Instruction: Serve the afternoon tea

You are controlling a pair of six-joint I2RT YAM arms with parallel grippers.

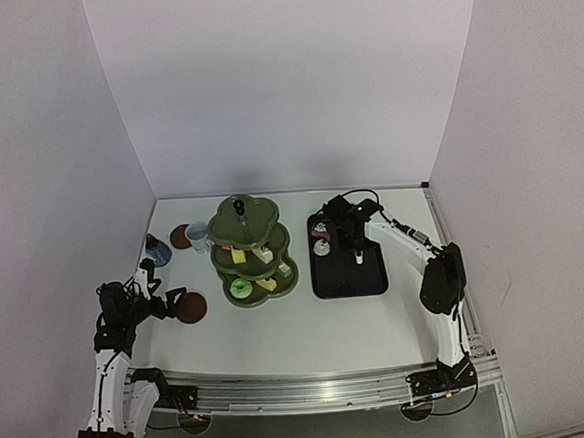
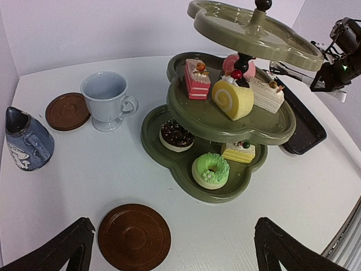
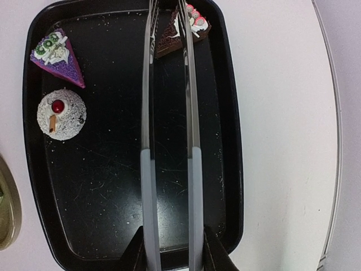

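Olive-green three-tier stand (image 1: 254, 250) is shown at the centre of the top view, with the black tray (image 1: 361, 274) just to its right. In the left wrist view, the middle tier is seen to carry a pink layered cake (image 2: 197, 79), a yellow roll (image 2: 232, 99) and a white slice (image 2: 265, 95). On the lowest tier a chocolate doughnut (image 2: 176, 135), a green doughnut (image 2: 210, 169) and a yellow square cake (image 2: 238, 151) are set.

The white mug (image 2: 107, 99) is placed at upper left of that view, between a brown coaster (image 2: 67, 111) and the stand. The blue-grey pot (image 2: 25, 141) is seen at the left edge. A second brown coaster (image 2: 134, 237) lies at lower centre, below the left gripper (image 2: 172, 231), whose fingers are spread wide and hold nothing.

In the right wrist view, thin metal tongs (image 3: 169, 113) are grasped by the right gripper (image 3: 172, 251) at the bottom edge and are extended up the frame over the tray. Their tips are seen at a chocolate slice (image 3: 180, 31) at the top edge; whether it is pinched cannot be told. A purple slice (image 3: 56, 56) and a white round cake (image 3: 61, 114) lie in the tray's upper left.
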